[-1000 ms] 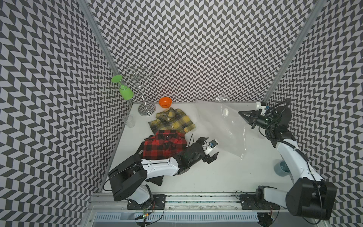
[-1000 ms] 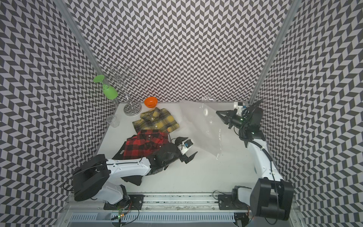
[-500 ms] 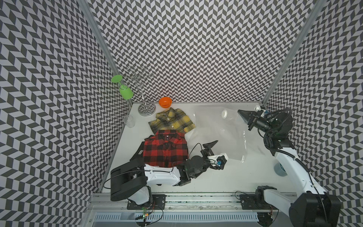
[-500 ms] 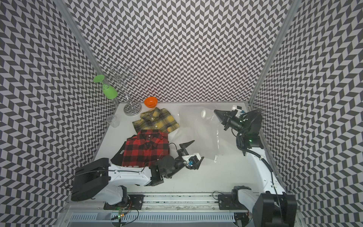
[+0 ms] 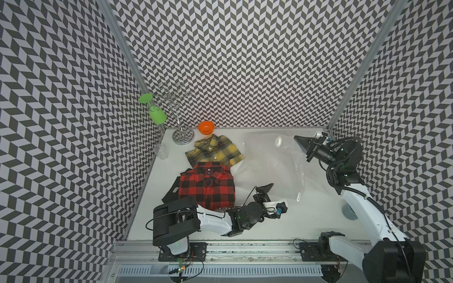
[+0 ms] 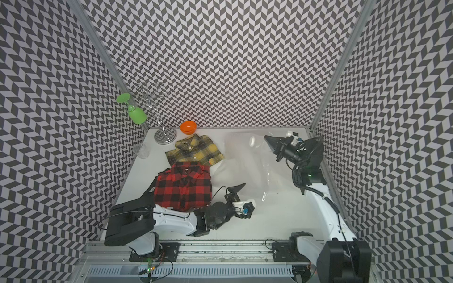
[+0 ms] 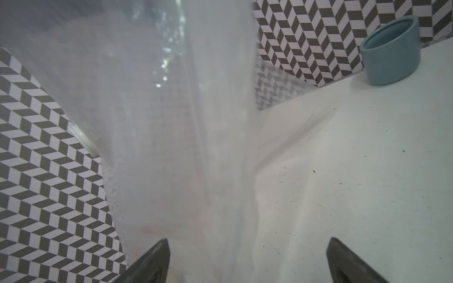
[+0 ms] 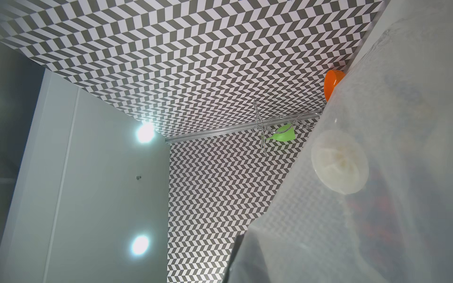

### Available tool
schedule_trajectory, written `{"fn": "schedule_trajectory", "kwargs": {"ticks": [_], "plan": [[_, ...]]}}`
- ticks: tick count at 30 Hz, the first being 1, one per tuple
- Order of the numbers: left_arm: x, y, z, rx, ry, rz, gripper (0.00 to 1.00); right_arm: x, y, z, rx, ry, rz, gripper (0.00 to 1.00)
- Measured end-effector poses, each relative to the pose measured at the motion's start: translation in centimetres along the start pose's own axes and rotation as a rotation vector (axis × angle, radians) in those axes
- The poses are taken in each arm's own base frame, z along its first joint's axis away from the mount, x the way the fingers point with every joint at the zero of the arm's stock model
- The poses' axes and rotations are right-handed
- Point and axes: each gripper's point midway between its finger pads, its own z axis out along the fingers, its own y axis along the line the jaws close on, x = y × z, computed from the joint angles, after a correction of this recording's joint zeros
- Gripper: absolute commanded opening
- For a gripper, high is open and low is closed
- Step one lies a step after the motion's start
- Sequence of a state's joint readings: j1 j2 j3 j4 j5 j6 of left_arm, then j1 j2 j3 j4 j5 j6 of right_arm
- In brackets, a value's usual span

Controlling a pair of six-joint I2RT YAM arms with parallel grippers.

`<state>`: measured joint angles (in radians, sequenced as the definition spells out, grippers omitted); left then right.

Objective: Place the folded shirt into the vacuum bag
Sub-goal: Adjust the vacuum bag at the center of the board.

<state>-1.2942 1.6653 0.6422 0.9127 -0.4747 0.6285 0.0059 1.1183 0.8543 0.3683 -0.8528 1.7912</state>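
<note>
On vacuum bag (image 5: 267, 169) edge, right pincer (image 5: 297, 138) tight

Both arms have white shells on the long links and black, boxy joint housings. The left arm (image 5: 210, 220) has a thin black cable (image 5: 151, 220) looping at its base; the right arm (image 5: 360, 208) carries a ribbed black hose (image 5: 353, 190). The left gripper (image 7: 247, 264) and right gripper (image 5: 297, 139) have dark, pointed fingers. A blue plug (image 5: 278, 211) sits by the left wrist. Black plates fix both arms to a silver rail (image 5: 245, 246).
</note>
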Motion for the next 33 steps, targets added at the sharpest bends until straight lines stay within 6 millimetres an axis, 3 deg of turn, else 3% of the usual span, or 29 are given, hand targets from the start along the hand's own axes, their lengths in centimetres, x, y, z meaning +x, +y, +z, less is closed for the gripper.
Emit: {"fn": "schedule_trajectory", "kwargs": {"ticks": [3, 5, 10, 13, 16, 19, 22, 25, 30, 33], "plan": [[0.2, 1.8, 0.9, -0.112, -0.007, 0.015, 0.97, 0.0, 0.0, 0.0, 0.0, 0.001, 0.009, 0.0], [0.9, 3.0, 1.3, -0.184, -0.009, 0.042, 0.9, 0.1, 0.1, 0.0, -0.001, 0.001, 0.008, 0.0], [1.7, 6.7, 0.6, -0.342, -0.036, 0.091, 0.49, 0.4, 0.3, -0.2, -0.011, 0.003, -0.004, 0.0], [1.3, 8.7, -0.3, -0.415, -0.058, 0.104, 0.3, 0.3, 0.3, -0.2, -0.014, 0.001, -0.01, 0.0], [0.7, 10.4, -1.4, -0.463, -0.075, 0.098, 0.03, 0.2, 0.3, -0.2, -0.016, 0.003, -0.022, 0.01], [-0.5, 12.1, -2.4, -0.502, -0.097, 0.074, 0.0, -0.6, -0.1, -0.1, -0.002, 0.002, -0.036, 0.11], [-1.3, 13.5, -3.1, -0.517, -0.101, 0.06, 0.0, -1.9, -0.5, -0.1, 0.027, -0.009, -0.059, 0.36], [-1.8, 14.9, -3.0, -0.489, -0.07, 0.044, 0.0, -3.2, -0.7, -0.5, 0.058, -0.02, -0.104, 0.51], [-3.9, 19.3, -1.4, -0.424, -0.013, -0.038, 0.0, -4.8, -2.4, -1.9, 0.133, -0.049, -0.174, 0.61], [-4.9, 20.4, -0.3, -0.328, 0.029, -0.058, 0.0, -5.5, -4.5, -2.7, 0.198, -0.062, -0.196, 0.63]]}}
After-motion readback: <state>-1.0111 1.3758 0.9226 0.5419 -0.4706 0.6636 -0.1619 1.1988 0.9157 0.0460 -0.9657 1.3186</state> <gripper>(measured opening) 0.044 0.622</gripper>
